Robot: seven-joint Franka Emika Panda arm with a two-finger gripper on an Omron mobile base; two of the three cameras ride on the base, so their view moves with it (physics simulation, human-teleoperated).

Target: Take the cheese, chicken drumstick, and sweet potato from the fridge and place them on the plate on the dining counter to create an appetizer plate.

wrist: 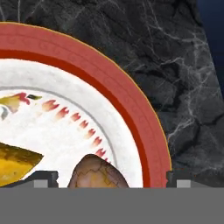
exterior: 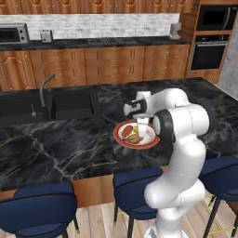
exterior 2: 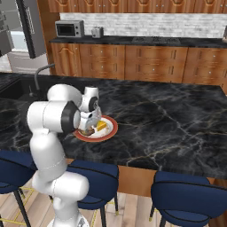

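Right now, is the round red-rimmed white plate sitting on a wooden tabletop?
No, the red-rimmed plate rests on the black marble counter with pale veins, seen past part of its edge in the hand view.

Two base views looking forward and down from behind the arm, left and right, both sharing the plate (exterior: 136,135) on the black desk (exterior: 56,148). Hand view looking straight down, super close to the plate rim.

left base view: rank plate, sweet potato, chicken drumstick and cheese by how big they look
1. plate, by far the largest.
2. sweet potato and chicken drumstick: they look about alike, so I won't rank them.
3. cheese: looks smallest, but the gripper hides part of it, so this is unsure.
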